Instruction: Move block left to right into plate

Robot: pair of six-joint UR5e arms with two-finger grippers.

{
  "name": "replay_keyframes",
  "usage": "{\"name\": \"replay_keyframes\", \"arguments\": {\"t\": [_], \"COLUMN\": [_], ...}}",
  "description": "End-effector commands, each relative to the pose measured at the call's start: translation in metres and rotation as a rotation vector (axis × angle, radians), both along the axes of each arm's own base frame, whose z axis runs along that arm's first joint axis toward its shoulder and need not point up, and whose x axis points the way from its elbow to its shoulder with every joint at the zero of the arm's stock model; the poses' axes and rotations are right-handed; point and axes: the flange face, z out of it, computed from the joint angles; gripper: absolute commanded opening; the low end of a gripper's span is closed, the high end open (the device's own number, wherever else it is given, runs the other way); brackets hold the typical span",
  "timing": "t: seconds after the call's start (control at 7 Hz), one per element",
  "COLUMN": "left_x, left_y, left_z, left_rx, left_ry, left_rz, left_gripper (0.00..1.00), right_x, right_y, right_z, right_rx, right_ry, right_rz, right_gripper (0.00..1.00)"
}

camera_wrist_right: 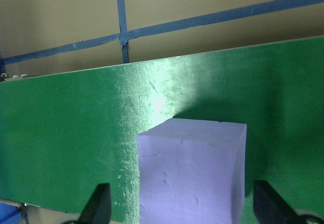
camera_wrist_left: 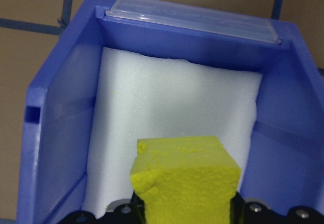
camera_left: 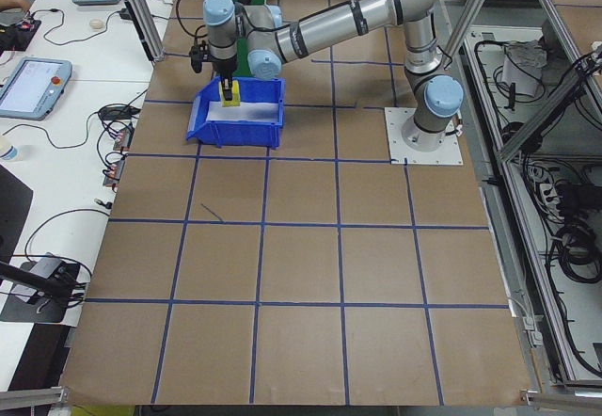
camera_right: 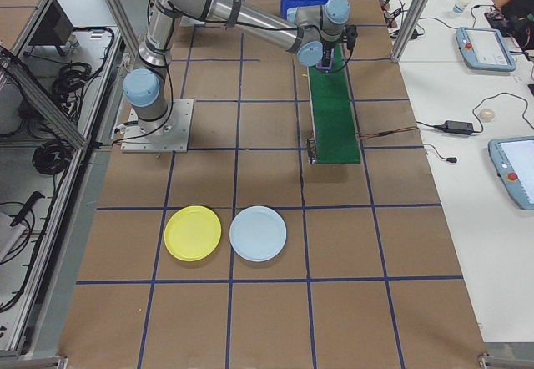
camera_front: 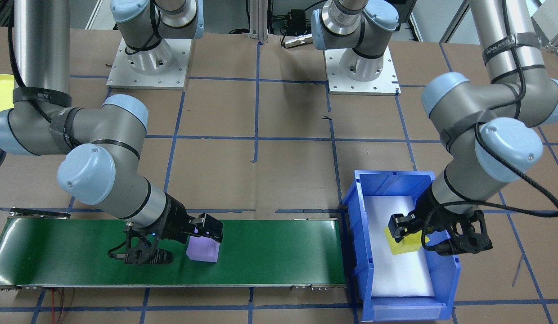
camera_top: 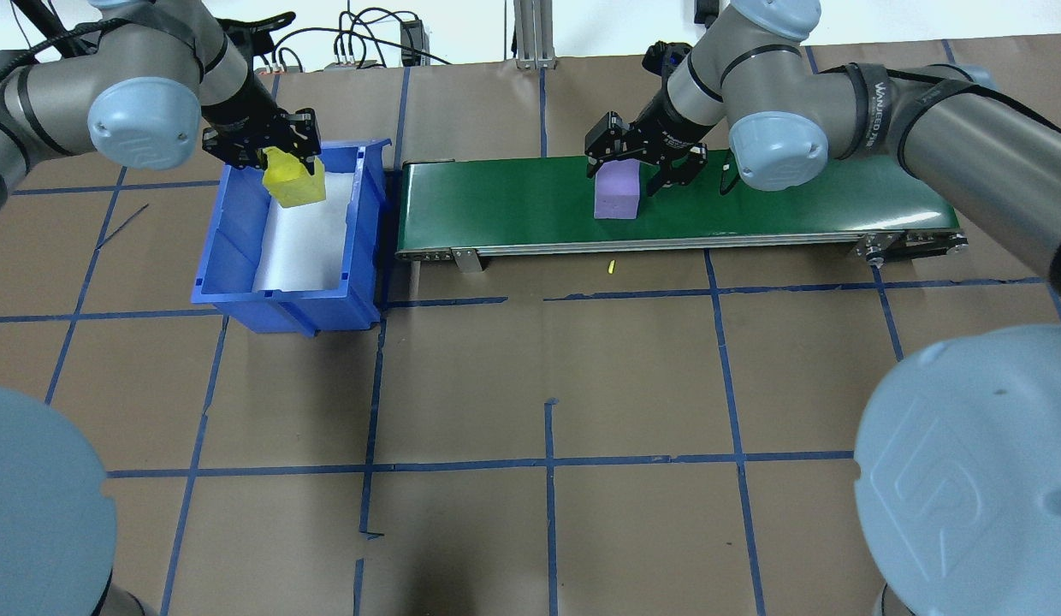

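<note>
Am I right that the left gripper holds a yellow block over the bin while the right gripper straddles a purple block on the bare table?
Not quite: the purple block sits on the green conveyor, as the overhead view shows. The rest holds: left gripper, yellow block, bin, right gripper.

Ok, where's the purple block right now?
The purple block stands on the green conveyor, between the right gripper's open jaws, overhead view's right half.

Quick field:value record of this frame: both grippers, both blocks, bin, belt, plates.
left gripper: shut on yellow block, over the blue bin
right gripper: open, fingers either side of purple block, gaps showing
purple block: resting on green conveyor belt
blue bin: white foam liner inside, at the belt's end
plates: yellow plate and light blue plate side by side on the table, no blocks on them
</note>
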Motion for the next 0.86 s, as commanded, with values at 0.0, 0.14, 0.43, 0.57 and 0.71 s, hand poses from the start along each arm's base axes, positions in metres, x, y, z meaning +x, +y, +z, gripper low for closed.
{"name": "replay_keyframes", "arguments": {"t": [0.0,0.14,0.43,0.57,0.71], "left_x": [-0.066,-0.087,-0.115,-0.120,-0.120], "left_y": [0.026,0.031,0.036,0.037,0.031], "left_z": [0.041,0.042,0.024,0.022,0.013], "left_rx": [-0.039,-0.041,-0.022,-0.017,-0.010], "left_ry": [-0.004,-0.002,0.003,0.009,0.009], "left_rz": [-0.084,-0.113,-0.149,-0.156,-0.156], "left_gripper": [0.39,0.39,0.39,0.39,0.39], "right_x": [-0.002,-0.008,-0.032,-0.063,-0.110], "right_y": [-0.003,-0.001,-0.001,0.006,0.014], "right_z": [-0.019,-0.035,0.015,0.041,0.057], "right_rx": [0.006,0.025,-0.088,-0.149,-0.131], "right_ry": [0.019,0.082,0.218,0.398,0.514], "right_rz": [0.010,0.009,0.057,0.180,0.347], "right_gripper": [0.96,0.69,0.35,0.35,0.35]}}
